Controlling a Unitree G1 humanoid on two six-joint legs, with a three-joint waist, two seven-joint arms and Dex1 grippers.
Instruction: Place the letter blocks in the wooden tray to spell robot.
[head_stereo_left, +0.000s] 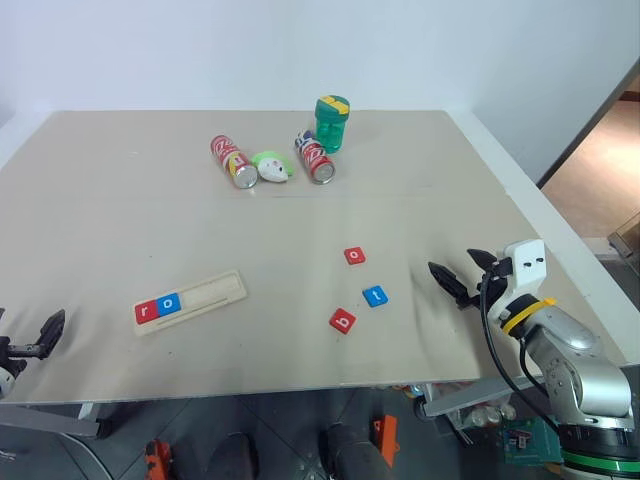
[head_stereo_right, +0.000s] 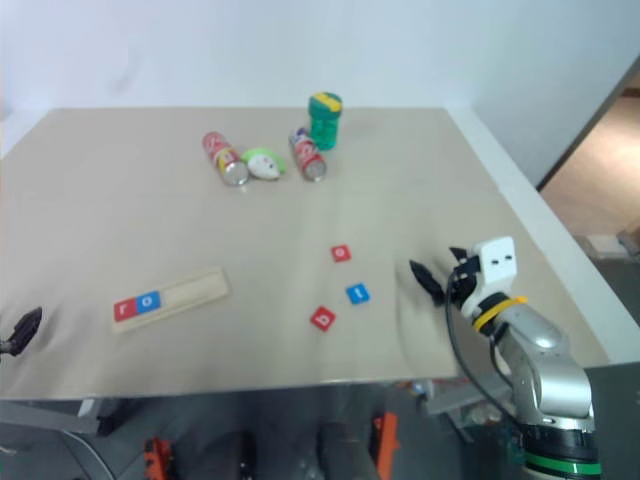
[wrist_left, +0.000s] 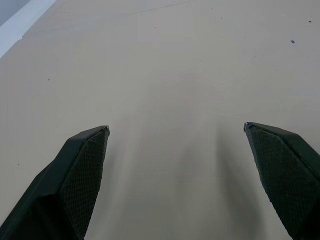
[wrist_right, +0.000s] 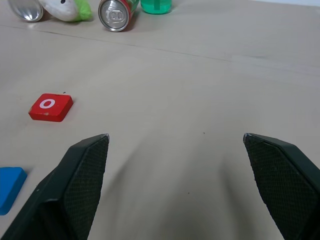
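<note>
Two blocks, r (head_stereo_left: 145, 311) and o (head_stereo_left: 169, 303), are being held in the tray (head_stereo_left: 215, 292); b (head_stereo_left: 342, 321), t (head_stereo_left: 374, 296) and o (head_stereo_left: 354, 256) are lying loose beside the right gripper (head_stereo_left: 462, 273). Both grippers, left (head_stereo_left: 38, 336) included, are being kept apart, empty.

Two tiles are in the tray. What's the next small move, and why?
Probably swing the open right gripper left toward the red b tile. The wooden tray holds r and o, so b comes next, and it lies loose on that arm's side.
</note>
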